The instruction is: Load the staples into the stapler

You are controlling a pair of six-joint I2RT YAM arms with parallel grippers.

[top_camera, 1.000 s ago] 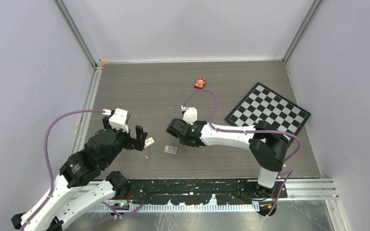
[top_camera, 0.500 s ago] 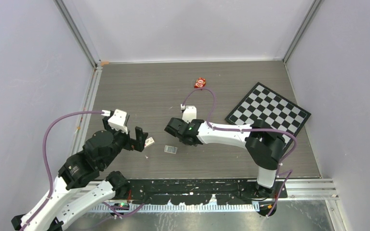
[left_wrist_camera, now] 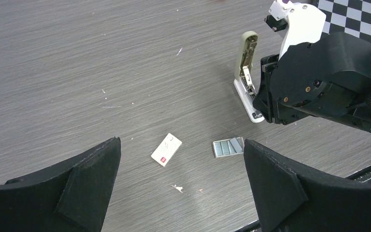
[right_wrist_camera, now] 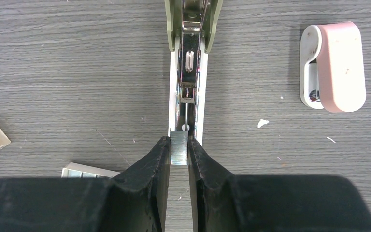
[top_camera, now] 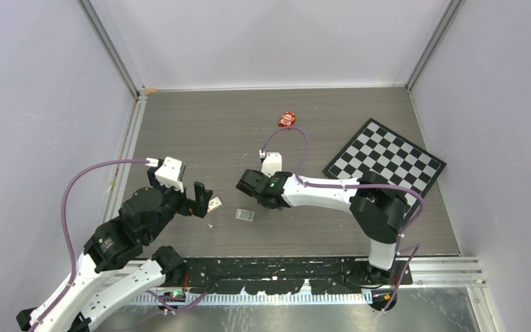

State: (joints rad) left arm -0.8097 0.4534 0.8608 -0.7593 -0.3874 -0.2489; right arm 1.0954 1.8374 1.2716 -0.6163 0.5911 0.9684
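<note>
The stapler [right_wrist_camera: 187, 72] lies open on the table, its olive-grey lid [left_wrist_camera: 248, 50] swung up and back and the pale metal channel bared. My right gripper [right_wrist_camera: 178, 145] is shut on a short silvery strip of staples [right_wrist_camera: 178, 149], held at the near end of that channel and in line with it. A square block of more staples [left_wrist_camera: 228, 147] lies flat on the table near the stapler. My left gripper [left_wrist_camera: 181, 141] hangs open above the table, nothing between its fingers. In the top view the right gripper [top_camera: 245, 185] hides the stapler.
A small white-and-red card box [left_wrist_camera: 166, 149] lies under the left gripper. A pink-and-white piece [right_wrist_camera: 335, 67] sits right of the stapler. A red packet [top_camera: 287, 119] lies farther back. A chessboard [top_camera: 385, 160] covers the right side.
The right gripper has crept a little to the left with the staple strip. The left arm has stayed put.
</note>
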